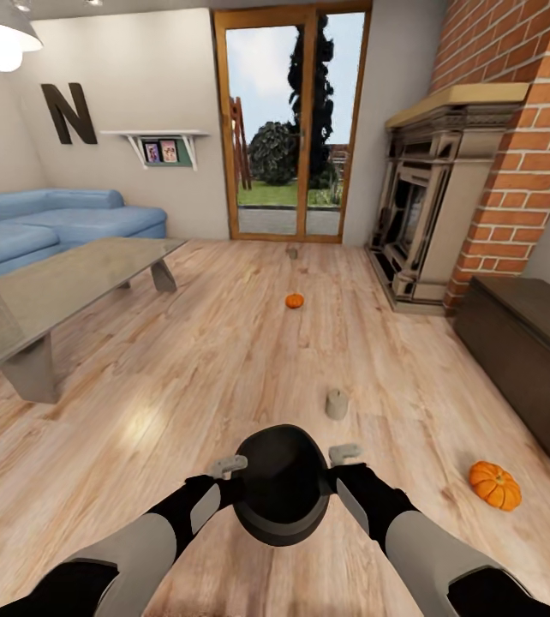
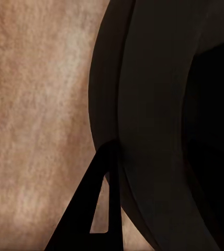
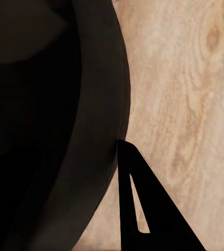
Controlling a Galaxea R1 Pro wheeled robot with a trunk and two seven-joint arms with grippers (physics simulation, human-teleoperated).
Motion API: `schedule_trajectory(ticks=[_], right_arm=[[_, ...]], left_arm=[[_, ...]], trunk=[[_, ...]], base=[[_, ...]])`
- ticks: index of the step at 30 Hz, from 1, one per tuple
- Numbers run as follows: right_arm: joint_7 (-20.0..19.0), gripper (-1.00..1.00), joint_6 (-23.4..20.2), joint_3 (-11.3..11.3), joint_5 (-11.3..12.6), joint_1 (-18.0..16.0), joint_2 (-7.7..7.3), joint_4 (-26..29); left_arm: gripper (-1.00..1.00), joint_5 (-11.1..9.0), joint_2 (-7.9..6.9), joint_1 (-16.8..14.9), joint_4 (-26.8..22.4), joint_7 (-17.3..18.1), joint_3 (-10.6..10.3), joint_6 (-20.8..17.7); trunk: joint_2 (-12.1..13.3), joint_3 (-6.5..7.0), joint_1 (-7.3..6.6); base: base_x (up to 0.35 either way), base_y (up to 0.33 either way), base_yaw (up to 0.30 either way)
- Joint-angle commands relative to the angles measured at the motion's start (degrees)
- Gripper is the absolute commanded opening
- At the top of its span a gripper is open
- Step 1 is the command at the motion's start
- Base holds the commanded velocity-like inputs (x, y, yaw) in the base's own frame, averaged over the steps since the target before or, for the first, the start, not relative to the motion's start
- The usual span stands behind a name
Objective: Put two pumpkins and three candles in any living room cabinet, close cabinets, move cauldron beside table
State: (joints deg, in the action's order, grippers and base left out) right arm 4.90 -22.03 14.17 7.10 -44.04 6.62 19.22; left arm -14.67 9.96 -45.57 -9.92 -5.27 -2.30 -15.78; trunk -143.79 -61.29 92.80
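Left fingers: a dark finger (image 2: 93, 209) pressed the cauldron's (image 1: 281, 484) outer wall; whether the pair was wide or narrow I could not tell.
Right fingers: one finger (image 3: 138, 209) touched the rim from the other side; spread likewise unclear.
Hold: left gripper (image 1: 228, 468) at the pot's 9 o'clock, right gripper (image 1: 344, 453) at 3, squeezing it between them above the floor (image 1: 181, 386).
Candles: one (image 1: 336, 404) just past the pot at 1; another (image 1: 292, 252) far off by the glass door (image 1: 290, 120).
Pumpkins: one (image 1: 494, 484) at 3, near the cabinet (image 1: 532, 360); a smaller-looking one (image 1: 295, 301) at 12.
Table: at 10 (image 1: 61, 291), well apart.
Risk: the grip looked like side pressure alone; uneven arm motion could let the pot slip or tilt, and driving ahead could knock the near candle.
Views: wrist cameras showed finger-to-wall contact; the head view showed the room's layout.
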Motion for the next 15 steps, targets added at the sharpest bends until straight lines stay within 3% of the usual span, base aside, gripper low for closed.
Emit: schedule_trajectory(ticks=[1, 15], right_arm=[[0.5, -1.0, -0.3, 0.7, 1.1, 0.0, -0.03, 0.1], [0.5, -1.0, -0.3, 0.7, 1.0, 0.0, -0.03, 0.1]], left_arm=[[-1.0, -1.4, 0.04, 0.0, -0.4, -0.2, -0.1, -0.3], [-1.0, -1.4, 0.04, 0.0, -0.4, -0.2, -0.2, -0.3]], trunk=[[0.0, -0.05, -0.02], [0.0, -0.05, -0.02]], base=[[0.0, 0.0, 0.278], [0.0, 0.0, 0.278]])
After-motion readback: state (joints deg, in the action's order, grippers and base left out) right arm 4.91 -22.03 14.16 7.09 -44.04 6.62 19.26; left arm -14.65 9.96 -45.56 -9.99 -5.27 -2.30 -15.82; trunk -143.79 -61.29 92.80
